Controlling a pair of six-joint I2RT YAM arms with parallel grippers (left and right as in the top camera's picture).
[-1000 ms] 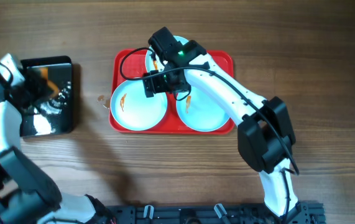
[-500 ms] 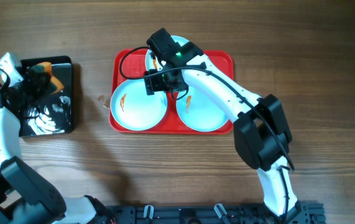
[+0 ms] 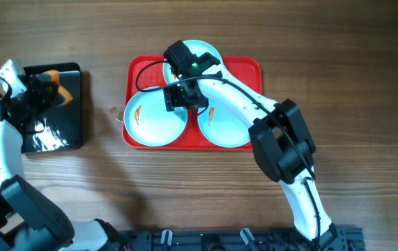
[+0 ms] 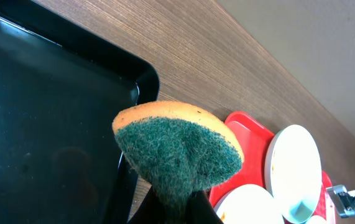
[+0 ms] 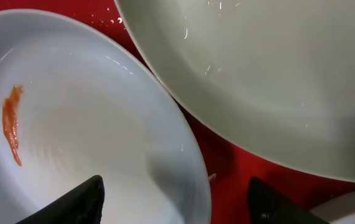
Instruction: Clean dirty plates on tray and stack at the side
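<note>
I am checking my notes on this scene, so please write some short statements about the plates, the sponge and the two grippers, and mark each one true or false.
1. Three plates lie on the red tray. True.
2. The left gripper holds a sponge. True.
3. The sponge touches a plate. False: it is over the black tray, apart from the plates.
4. The right gripper is shut on a plate. False: its fingers stand wide apart, one on each side of a plate's rim.
5. All plates are clean. False: the plate under the right gripper has an orange smear.
</note>
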